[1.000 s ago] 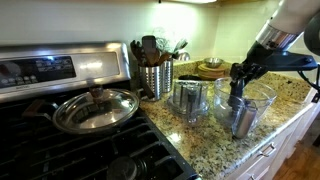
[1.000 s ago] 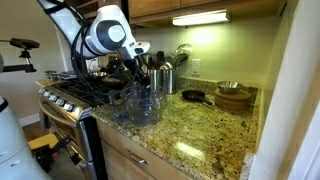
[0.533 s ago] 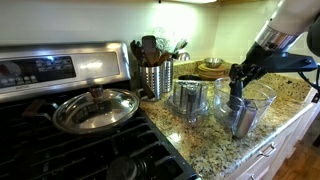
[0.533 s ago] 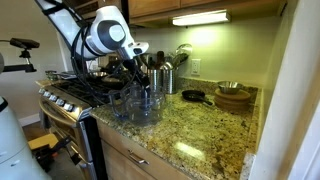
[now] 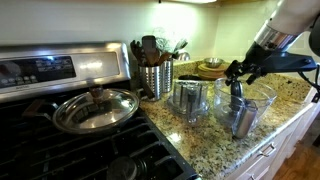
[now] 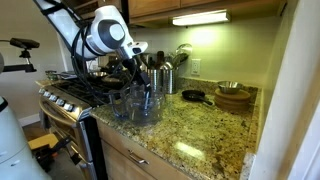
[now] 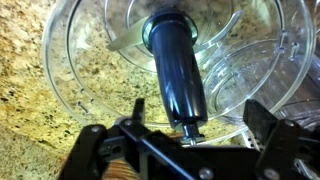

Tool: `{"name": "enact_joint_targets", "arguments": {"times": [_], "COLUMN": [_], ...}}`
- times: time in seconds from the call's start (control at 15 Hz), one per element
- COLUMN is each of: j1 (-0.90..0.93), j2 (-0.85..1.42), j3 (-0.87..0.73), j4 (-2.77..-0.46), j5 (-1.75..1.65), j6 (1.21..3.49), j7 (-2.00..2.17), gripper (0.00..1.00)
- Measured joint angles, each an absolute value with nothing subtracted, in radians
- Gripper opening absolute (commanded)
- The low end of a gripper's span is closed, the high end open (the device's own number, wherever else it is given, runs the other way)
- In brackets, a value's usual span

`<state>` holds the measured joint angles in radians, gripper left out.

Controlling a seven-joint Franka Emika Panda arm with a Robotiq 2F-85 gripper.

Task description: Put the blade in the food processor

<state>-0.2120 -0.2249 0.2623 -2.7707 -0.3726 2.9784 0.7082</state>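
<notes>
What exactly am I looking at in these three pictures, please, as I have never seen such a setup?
This is a robot arm working at a kitchen counter. Two pictures come from cameras standing in the room. The third comes from a camera on the arm's wrist, looking down past its gripper. On the granite counter stand a clear food processor bowl, a metal utensil holder and, further back, a metal bowl on round wooden boards. A lidded pan sits on the stove. The black-shafted blade stands in the bowl. The gripper's jaws are open on either side of it, holding nothing.
</notes>
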Motion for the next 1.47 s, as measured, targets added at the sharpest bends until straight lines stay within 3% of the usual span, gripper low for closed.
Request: {"name": "enact_joint_targets", "arguments": {"times": [0.4, 1.47], "j1": [-0.082, -0.079], "j2": [-0.203, -0.261], "j3": [0.167, 0.165], "j4": [-2.771, -2.77], "j5": [-0.207, -0.206], "j6": [2.979, 2.9], "j7": [0.498, 0.473], "gripper": [1.0, 1.0]}}
